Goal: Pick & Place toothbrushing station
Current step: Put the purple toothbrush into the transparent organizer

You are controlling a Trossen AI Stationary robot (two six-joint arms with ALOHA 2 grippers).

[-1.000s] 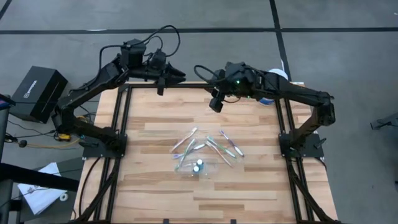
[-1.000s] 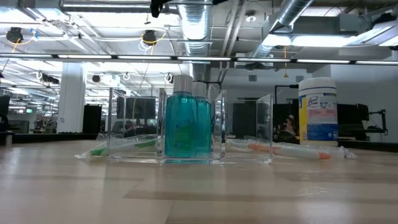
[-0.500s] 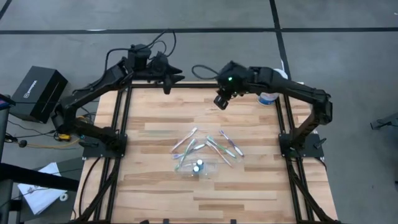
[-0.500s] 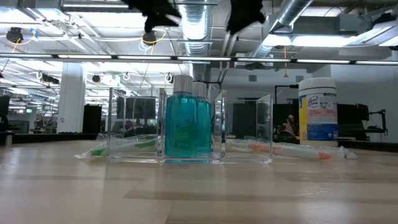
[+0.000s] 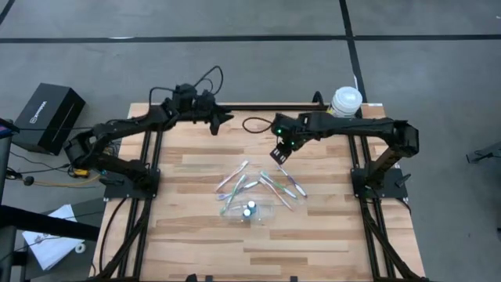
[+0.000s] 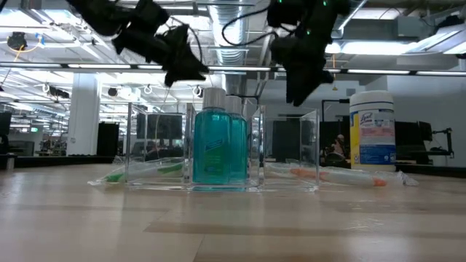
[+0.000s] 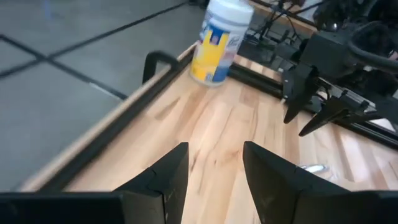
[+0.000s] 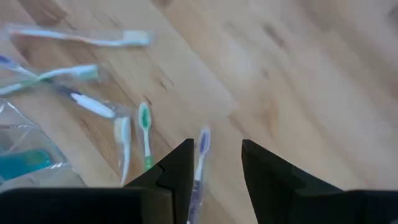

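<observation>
Toothbrushes (image 5: pixel 258 184) lay scattered mid-table around the clear container (image 5: pixel 249 210) holding teal tubes (image 6: pixel 217 149). Right gripper (image 5: pixel 280 153) hovered above them, fingers apart, empty; left gripper (image 5: pixel 225 118) likewise, near far edge. Tub (image 6: pixel 372 129) label possibly "Lysol".
</observation>
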